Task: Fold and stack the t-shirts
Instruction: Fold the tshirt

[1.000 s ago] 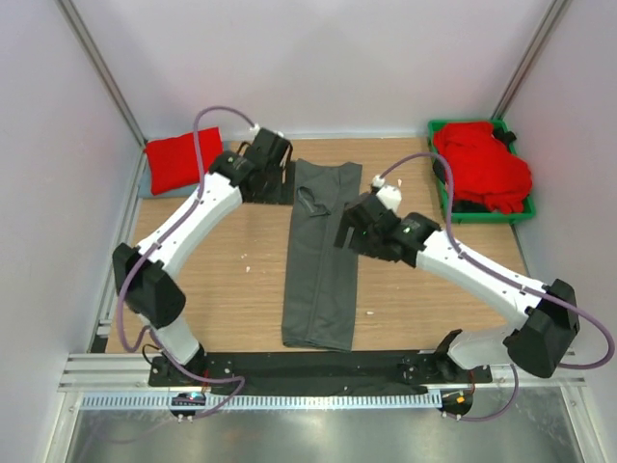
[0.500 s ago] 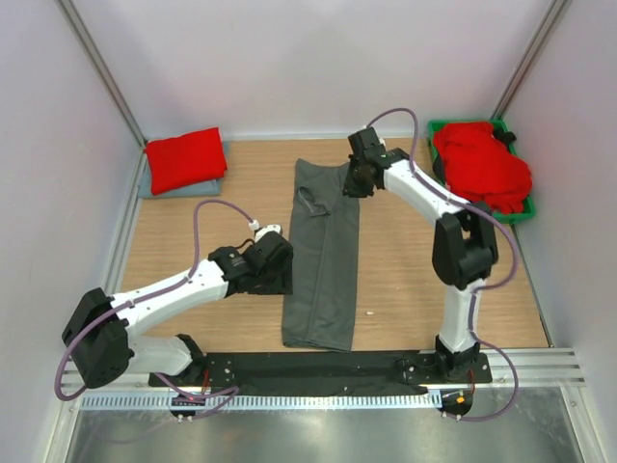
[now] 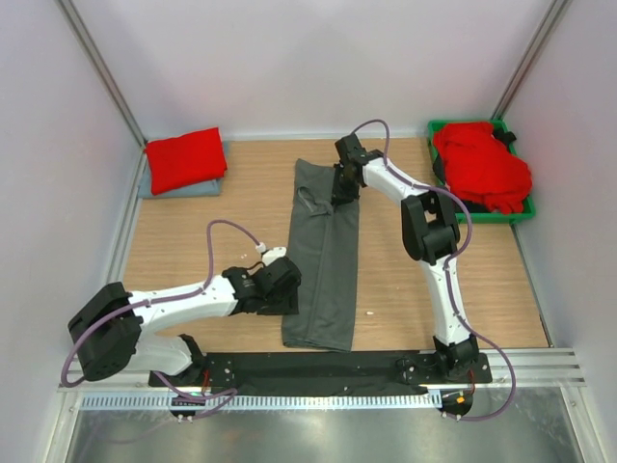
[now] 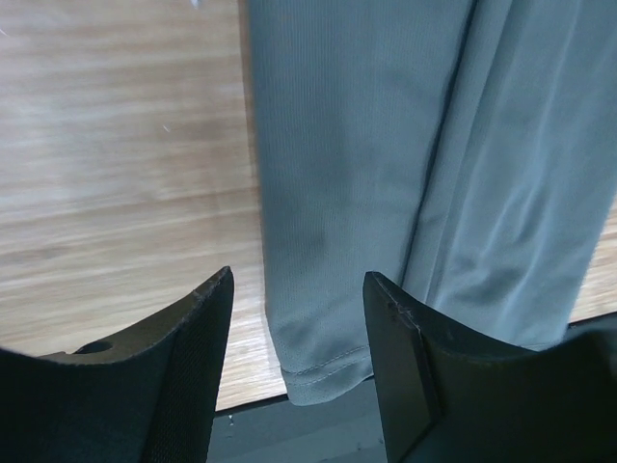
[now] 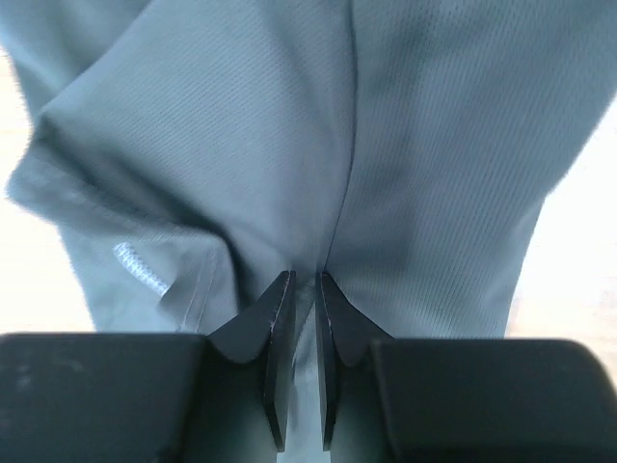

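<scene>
1. Near the table's near edge, the left tool (image 4: pixel 299 280) hangs low over the near left corner of the grey shirt (image 3: pixel 323 260). Its jaws stand apart with the hem corner below the gap, and they grip nothing.
2. The grey shirt lies on the table (image 3: pixel 212 231) as a long narrow strip at the middle. Its long axis runs from the near edge toward the far edge. The hem is at the near end and the collar at the far end.
3. At the strip's far end, the right tool (image 5: pixel 304 280) presses down on the cloth. Its jaws are drawn almost together on a raised crease of the grey shirt, which looks like a pinch grip on the top layers.
4. Each arm has the end nearer to it: the left has the hem and the right has the collar. The next fold likely turns on a line across that axis, with one end carried along the strip over the other. The left tool has to close on the hem corner first.
5. In the far left corner, a folded red shirt (image 3: pixel 183 159) rests on a pale shirt (image 3: pixel 154 189). Both are well apart from the strip.
6. In the far right corner, the bin (image 3: pixel 436 159) holds a loose red heap (image 3: pixel 482 169) of unfolded shirts.
</scene>
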`<state>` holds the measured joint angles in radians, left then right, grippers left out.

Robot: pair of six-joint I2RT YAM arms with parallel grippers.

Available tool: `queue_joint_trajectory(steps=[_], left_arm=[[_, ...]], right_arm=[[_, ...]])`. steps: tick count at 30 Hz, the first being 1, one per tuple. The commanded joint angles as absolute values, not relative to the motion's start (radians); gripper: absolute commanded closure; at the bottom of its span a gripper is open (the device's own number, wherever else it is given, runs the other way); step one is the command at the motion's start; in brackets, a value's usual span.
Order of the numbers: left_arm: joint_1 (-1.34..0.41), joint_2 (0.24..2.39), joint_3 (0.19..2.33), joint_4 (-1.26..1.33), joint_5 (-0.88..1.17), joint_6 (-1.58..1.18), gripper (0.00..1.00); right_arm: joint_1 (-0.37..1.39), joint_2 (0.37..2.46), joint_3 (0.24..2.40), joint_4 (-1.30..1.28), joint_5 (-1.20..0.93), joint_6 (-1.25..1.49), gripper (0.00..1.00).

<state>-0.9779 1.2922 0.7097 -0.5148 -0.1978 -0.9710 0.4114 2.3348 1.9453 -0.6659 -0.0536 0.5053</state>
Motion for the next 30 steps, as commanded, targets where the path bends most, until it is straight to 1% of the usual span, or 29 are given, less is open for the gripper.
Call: queue_joint_trajectory(steps=[1, 12, 13, 14, 16, 17, 19, 20, 21, 22, 24, 26, 27, 28, 29, 30], left_arm=[[-1.032, 1.319, 0.672, -0.468, -0.206, -1.04, 0.42], [-1.192, 1.312, 0.601, -0.448, -0.215, -1.178, 0.42], [-1.196, 1.322, 0.598, -0.44, -0.216, -1.184, 0.43], [-1.2, 1.33, 0.597, -0.439, -0.215, -1.187, 0.53], [-1.206, 1.35, 0.6, -0.436, -0.215, -1.195, 0.62], [-1.209, 1.37, 0.601, -0.436, -0.218, -1.196, 0.73], [-1.213, 1.385, 0.609, -0.436, -0.229, -1.198, 0.81], [-1.215, 1.403, 0.612, -0.436, -0.232, -1.198, 0.91], [-1.216, 1.41, 0.62, -0.436, -0.238, -1.198, 0.95], [-1.216, 1.417, 0.624, -0.436, -0.241, -1.198, 1.0], [-1.223, 1.428, 0.641, -0.437, -0.244, -1.197, 1.0], [-1.232, 1.43, 0.65, -0.439, -0.247, -1.201, 1.0], [-1.239, 1.428, 0.658, -0.437, -0.247, -1.206, 1.0], [-1.246, 1.428, 0.663, -0.44, -0.248, -1.207, 1.0], [-1.25, 1.427, 0.667, -0.445, -0.255, -1.209, 1.0], [-1.261, 1.422, 0.673, -0.449, -0.259, -1.216, 1.0]], right_arm=[[0.394, 2.374, 2.009, -0.647, -0.09, 0.474, 0.8], [0.374, 2.459, 2.062, -0.64, -0.114, 0.459, 0.8], [0.371, 2.46, 2.062, -0.635, -0.117, 0.46, 0.8], [0.371, 2.465, 2.063, -0.629, -0.12, 0.462, 0.8], [0.368, 2.48, 2.072, -0.627, -0.127, 0.468, 0.8], [0.367, 2.487, 2.092, -0.632, -0.132, 0.466, 0.8], [0.367, 2.505, 2.115, -0.638, -0.141, 0.463, 0.8], [0.367, 2.507, 2.131, -0.641, -0.165, 0.463, 0.8], [0.367, 2.511, 2.135, -0.637, -0.182, 0.462, 0.79], [0.367, 2.513, 2.137, -0.631, -0.207, 0.46, 0.76], [0.368, 2.508, 2.146, -0.635, -0.235, 0.45, 0.72], [0.367, 2.497, 2.176, -0.681, -0.198, 0.431, 0.53], [0.367, 2.491, 2.192, -0.705, -0.117, 0.422, 0.45], [0.367, 2.484, 2.207, -0.748, -0.089, 0.411, 0.32], [0.367, 2.473, 2.23, -0.768, -0.062, 0.4, 0.27], [0.367, 2.438, 2.235, -0.781, -0.028, 0.384, 0.21]])
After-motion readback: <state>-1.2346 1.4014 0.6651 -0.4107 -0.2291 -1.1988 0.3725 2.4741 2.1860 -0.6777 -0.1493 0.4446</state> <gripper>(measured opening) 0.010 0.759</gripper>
